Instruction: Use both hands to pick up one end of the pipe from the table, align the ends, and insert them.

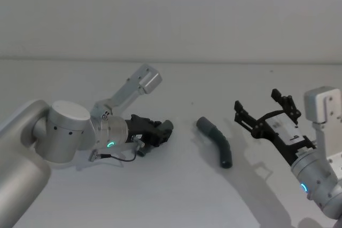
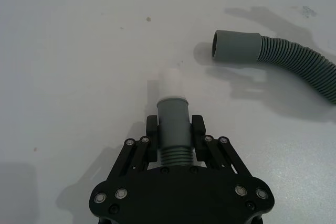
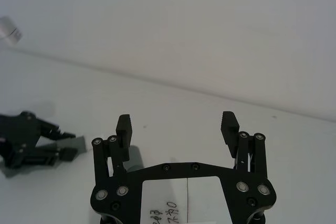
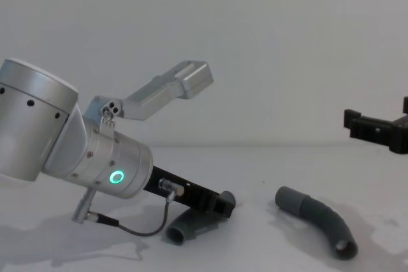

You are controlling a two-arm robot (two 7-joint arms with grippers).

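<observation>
L arm [image 1: 64,132]: thick silver cyl. w/ green ring light. It enters at the lower left of the head view and lies low, reaching toward frame centre. L gripper [image 1: 160,132] is left of centre, tipped down toward the table [image 1: 160,196].

Its fingers [image 2: 152,132] are narrow, clamped on either side of the held hose [image 2: 173,124]. They grip the smooth grey cuff right where the ribs begin. Held hose is short, dark grey and ribbed. A white spigot [image 2: 170,83] sticks out past the fingertips, roughly toward the loose hose.

In the chest view, L gripper [image 4: 217,203] is lower centre-left. The held hose [image 4: 187,227] hangs out under it, rear end v. close to the table; can't tell if it touches.

R arm [image 1: 320,185] is at the lower right of the head view, angled up and in toward centre. R gripper [image 1: 258,101] is at right mid-frame, raised off the table. Fingers are spread wide w/ nothing between them. R wrist view agrees: R gripper [image 3: 176,124] has its pads [image 3: 124,127] far apart, bare table beyond.

Loose hose [image 1: 216,141] lies flat on the table at centre of the head view, between the two grippers and apart from both. It's curved, dark grey and ribbed. In the chest view it's at lower right [image 4: 319,218], bent like a shallow arc.

Its sleeve [image 2: 236,48] is smooth grey and wider than the spigot. It sits at upper right of the L wrist view, on the end nearer L gripper. The open mouth is turned toward the frame's left. There's a clear gap between spigot and sleeve, and they're not lined up.
</observation>
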